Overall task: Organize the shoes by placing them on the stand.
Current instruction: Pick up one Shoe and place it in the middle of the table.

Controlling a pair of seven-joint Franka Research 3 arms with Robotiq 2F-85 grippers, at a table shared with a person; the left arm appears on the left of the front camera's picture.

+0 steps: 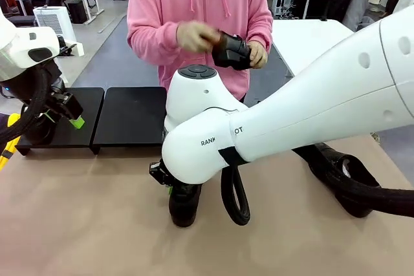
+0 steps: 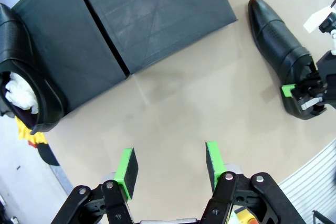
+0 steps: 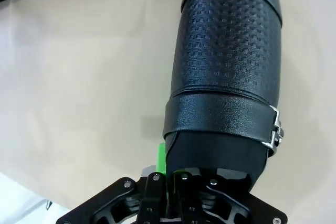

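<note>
My right gripper (image 1: 169, 182) is shut on the heel rim of a black shoe (image 1: 184, 206) on the tan table near the front middle. The right wrist view shows this textured shoe (image 3: 226, 66) from above, with the gripper (image 3: 170, 170) pinching its back edge. My left gripper (image 2: 169, 165) hangs open with nothing in it over bare table in front of the stand (image 2: 157, 14). In the front view it (image 1: 76, 121) hovers by the left platform (image 1: 87, 103). One shoe (image 2: 21, 72), stuffed with white paper, stands on that platform. Another shoe (image 1: 343, 176) lies at the right. The person holds a shoe (image 1: 231, 51) in both hands.
The right platform (image 1: 132, 117) is bare. My right arm's white body (image 1: 291, 121) and its black cable loop (image 1: 236, 195) span the table's middle. A white table (image 1: 310, 37) stands behind at the right, beside the person.
</note>
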